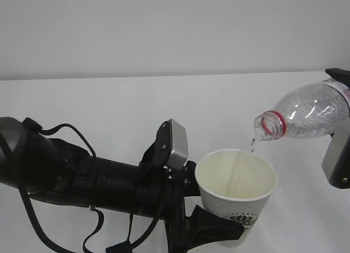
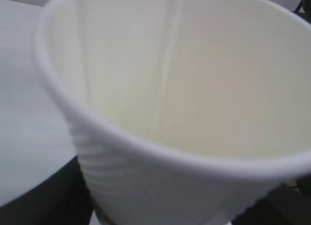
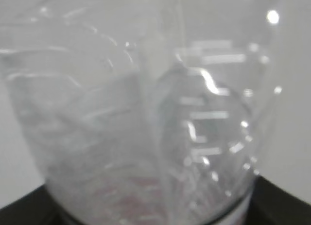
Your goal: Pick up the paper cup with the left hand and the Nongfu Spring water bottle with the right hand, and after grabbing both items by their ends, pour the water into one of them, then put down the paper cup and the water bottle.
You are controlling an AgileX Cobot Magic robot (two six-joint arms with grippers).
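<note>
The left hand (image 1: pixel 216 228) is clenched around the lower part of the paper cup (image 1: pixel 236 184), its black fingers (image 1: pixel 210 223) pressing the dotted wall just beside the green-and-dark logo. The cup stands nearly upright, mouth open to the top, lifted off the white table (image 1: pixel 109 105). In the left wrist view the cup (image 2: pixel 184 103) fills the picture, cream inside with a vertical seam, and dark finger shapes show at its base. Behind the cup, the left arm (image 1: pixel 82 176) runs away to the left, thick and black, with looped cables and a silver-grey square block (image 1: pixel 176 143) just above the cup's rim level.

The right hand (image 1: pixel 340 127) grasps the Nongfu Spring water bottle (image 1: pixel 306 112) by its far end, at the picture's right edge. The bottle lies tilted, its red neck ring and uncapped mouth pointing down and left, just above the cup's far rim. A thin stream of water (image 1: pixel 252 145) falls from the mouth toward the cup. The right wrist view shows the clear ribbed bottle (image 3: pixel 146 118) close up and blurred.
</note>
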